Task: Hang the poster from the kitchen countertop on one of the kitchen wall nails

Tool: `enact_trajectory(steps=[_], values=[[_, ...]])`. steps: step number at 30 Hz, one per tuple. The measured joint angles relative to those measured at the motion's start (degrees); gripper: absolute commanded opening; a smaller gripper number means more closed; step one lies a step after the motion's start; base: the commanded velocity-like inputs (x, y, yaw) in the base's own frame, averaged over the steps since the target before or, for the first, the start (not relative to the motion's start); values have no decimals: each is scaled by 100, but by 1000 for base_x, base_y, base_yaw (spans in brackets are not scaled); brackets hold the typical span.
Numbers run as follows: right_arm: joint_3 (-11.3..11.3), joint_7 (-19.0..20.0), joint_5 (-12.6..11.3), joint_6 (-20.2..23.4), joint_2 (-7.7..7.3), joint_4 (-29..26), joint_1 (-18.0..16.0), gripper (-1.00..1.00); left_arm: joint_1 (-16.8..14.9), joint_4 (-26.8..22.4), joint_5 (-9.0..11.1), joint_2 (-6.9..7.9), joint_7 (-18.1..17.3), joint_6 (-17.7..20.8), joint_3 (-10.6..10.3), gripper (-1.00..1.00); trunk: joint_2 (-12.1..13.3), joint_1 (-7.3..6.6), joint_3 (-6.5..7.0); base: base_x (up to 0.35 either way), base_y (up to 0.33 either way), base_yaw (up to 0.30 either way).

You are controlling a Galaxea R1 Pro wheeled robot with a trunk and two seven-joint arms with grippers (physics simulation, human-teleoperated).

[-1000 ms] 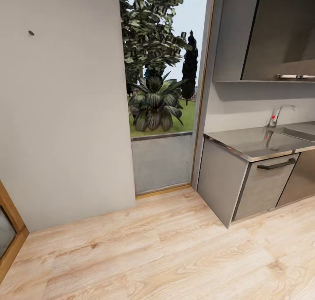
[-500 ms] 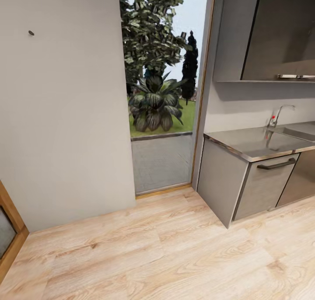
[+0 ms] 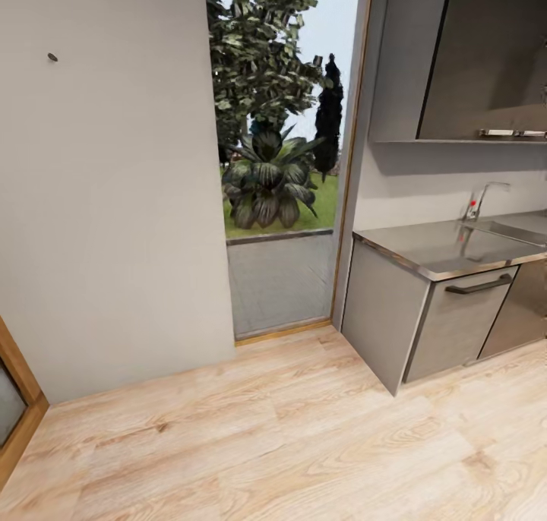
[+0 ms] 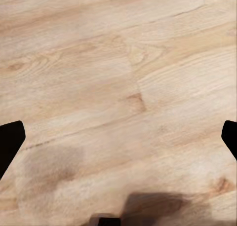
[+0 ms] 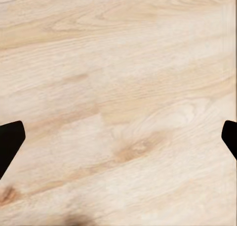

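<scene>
The grey metallic kitchen countertop [image 3: 433, 251] runs along the right of the head view, with a sink basin [image 3: 520, 231] and a chrome tap [image 3: 483, 198]. The poster is out of view. A tiny dark wall nail [image 3: 52, 57] sticks out of the plain light-grey wall at the upper left. My left gripper [image 4: 118, 137] is open over the wood floor, its dark fingertips [image 4: 10, 142] wide apart and nothing between them. My right gripper [image 5: 118, 137] is also open above bare floorboards.
A tall glass doorway [image 3: 281, 164] with plants behind it stands between wall and counter. Cabinet fronts with a dark handle [image 3: 480, 285] sit under the counter, and a wall cupboard [image 3: 486, 58] hangs above. A wooden frame [image 3: 17, 399] juts in at lower left. Pale wood floor [image 3: 289, 437] spreads ahead.
The whole head view has shifted very slightly, so the camera has moved a touch; nothing in the room has changed.
</scene>
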Motion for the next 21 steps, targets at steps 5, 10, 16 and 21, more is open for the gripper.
enact_trajectory(steps=[5,10,16,21], values=[[-5,0,-2,-1,-5,12,3,100,-1,100,-2,2,2,-8,74,100,0,0,10,0,0,-235],[-8,0,0,-5,-5,13,3,100,0,114,-4,3,8,-11,82,100,0,0,23,0,0,-247],[-9,0,3,-6,-5,15,2,100,0,118,-4,3,15,-11,85,100,0,0,31,0,0,-100],[4,5,11,-4,-7,18,4,100,0,119,-4,3,17,-10,83,100,0,0,32,0,0,-13]])
